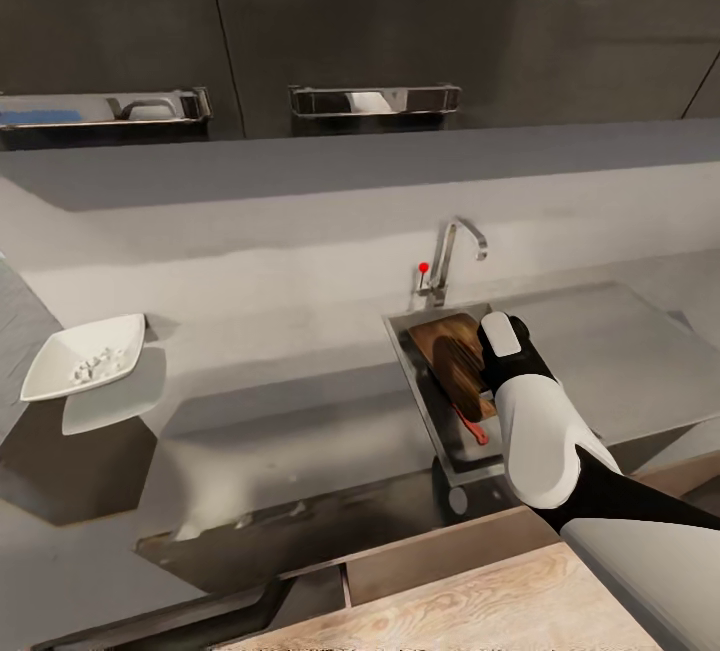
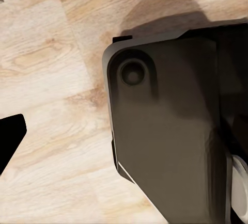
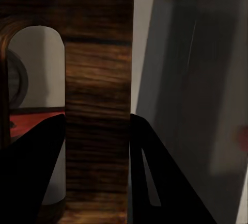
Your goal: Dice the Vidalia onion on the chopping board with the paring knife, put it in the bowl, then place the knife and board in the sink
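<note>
Head view: the right arm reaches over the sink [image 1: 425, 386], its right gripper [image 1: 478, 363] at the chopping board [image 1: 455, 359], which leans tilted inside the basin so that it fits; the paring knife [image 1: 472, 425] lies in the basin beneath it, red handle showing. The bowl [image 1: 85, 356], well apart on the countertop [image 1: 290, 331], holds the diced onion [image 1: 95, 364]. Left wrist view: a dark part of the robot's body over a pale wood floor [image 2: 46, 79]; whether that pincer is wide or narrow cannot be told. Right wrist view: two dark fingers [image 3: 31, 172] flank the board's edge strip beside its handle slot, seemingly holding it for the final placement.
</note>
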Tool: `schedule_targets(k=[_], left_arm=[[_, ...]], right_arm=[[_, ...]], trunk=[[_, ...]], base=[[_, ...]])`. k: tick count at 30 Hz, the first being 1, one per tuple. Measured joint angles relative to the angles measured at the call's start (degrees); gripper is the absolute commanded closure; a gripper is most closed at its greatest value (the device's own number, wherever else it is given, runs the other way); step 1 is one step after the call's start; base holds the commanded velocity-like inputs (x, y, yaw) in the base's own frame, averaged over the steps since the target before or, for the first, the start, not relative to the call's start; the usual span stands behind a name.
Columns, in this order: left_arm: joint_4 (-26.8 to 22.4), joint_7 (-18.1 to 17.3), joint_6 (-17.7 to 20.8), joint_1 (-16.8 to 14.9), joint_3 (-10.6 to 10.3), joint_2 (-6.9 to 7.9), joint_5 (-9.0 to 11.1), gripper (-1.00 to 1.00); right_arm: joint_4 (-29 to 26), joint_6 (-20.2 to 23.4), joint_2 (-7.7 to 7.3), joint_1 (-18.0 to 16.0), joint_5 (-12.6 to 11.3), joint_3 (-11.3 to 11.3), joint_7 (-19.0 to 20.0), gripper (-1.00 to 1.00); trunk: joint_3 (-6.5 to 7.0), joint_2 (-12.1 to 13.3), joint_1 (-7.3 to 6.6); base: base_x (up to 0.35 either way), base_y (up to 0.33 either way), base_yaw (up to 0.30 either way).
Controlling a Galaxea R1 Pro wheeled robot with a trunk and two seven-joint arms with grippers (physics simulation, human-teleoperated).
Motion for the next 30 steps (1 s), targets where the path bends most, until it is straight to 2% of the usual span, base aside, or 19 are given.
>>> schedule_targets(k=[30], left_arm=[[0.0,0.0,0.0,-0.02,-0.04,0.0,0.0,-1.0]], right_arm=[[0.0,-0.03,0.0,0.09,0.18,-0.04,0.46,1.0]], trunk=[[-2.77,0.0,0.0]], base=[[0.0,-0.001,0.0]])
